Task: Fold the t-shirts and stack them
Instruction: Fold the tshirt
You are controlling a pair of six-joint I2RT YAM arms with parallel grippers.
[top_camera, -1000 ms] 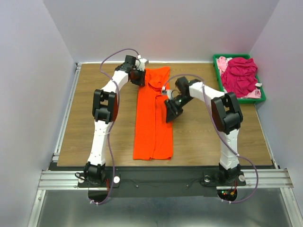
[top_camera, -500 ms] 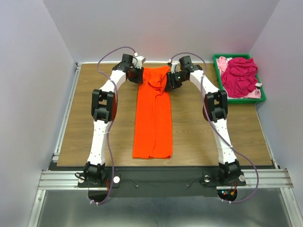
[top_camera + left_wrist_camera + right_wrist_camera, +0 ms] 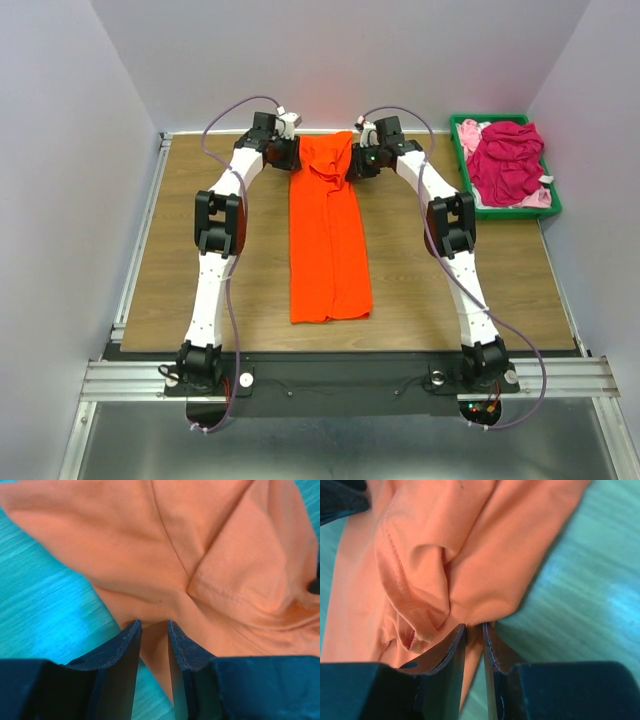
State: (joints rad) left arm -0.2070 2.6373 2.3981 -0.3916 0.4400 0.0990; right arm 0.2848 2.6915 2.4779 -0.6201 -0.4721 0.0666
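At the slightly open jaws of the left gripper and of the right gripper, one far corner each of the orange t-shirt lies unclamped; the rest lies flat behind them. Both corners should rise evenly, with the edge between the jaws kept taut.

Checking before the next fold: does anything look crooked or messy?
The orange shirt is bunched and creased at its far end, where the left gripper and right gripper stand slightly open at it. Nothing else stands out.
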